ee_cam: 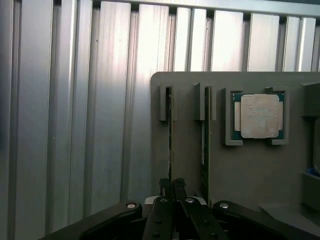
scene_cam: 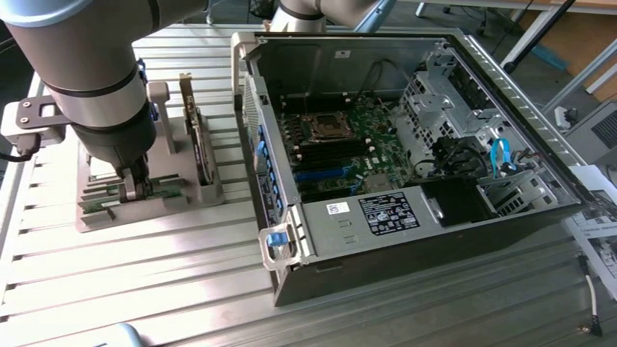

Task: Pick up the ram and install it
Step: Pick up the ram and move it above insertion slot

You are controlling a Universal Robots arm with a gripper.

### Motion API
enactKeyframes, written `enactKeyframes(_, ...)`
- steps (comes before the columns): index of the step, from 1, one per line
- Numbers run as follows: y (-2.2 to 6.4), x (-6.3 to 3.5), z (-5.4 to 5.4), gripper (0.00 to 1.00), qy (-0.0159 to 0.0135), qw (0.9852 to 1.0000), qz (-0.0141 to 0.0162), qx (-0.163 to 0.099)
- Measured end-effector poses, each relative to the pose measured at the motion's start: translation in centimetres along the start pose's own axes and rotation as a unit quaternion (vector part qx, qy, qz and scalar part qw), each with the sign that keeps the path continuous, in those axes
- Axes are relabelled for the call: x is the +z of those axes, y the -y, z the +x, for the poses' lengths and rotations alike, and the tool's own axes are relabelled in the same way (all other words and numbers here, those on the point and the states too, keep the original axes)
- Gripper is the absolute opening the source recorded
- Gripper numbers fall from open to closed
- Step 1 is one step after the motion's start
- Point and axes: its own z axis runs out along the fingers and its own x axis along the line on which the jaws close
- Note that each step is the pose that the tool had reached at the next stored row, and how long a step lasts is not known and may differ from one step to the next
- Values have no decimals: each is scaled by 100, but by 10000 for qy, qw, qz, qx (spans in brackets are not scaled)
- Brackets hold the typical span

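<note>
No text can be read. On the computer case (scene_cam: pixel 323 235), a black label (scene_cam: pixel 394 215) carries white print too fine to make out. A white sticker (scene_cam: pixel 337 208) at its 9 o'clock is likewise unreadable, as is a second white sticker (scene_cam: pixel 344 53) toward 12 o'clock.

Setting: a ribbed aluminium table (scene_cam: pixel 144 275), whose slats ran across the exterior view, was brightly lit from above, with glare along the grooves. Beyond its far edge stood a dark frame leg (scene_cam: pixel 538 32) and a brown board (scene_cam: pixel 583 36).

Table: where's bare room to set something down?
Free: ribbed table in front of the grey holder and PC case. Crowded: the holder, with the hand on the ram; papers and cable at the exterior view's right.
</note>
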Motion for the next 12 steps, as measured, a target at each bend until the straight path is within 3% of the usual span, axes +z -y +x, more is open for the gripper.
enactKeyframes(12,-1,-154,-5,12,0,10000,0,0)
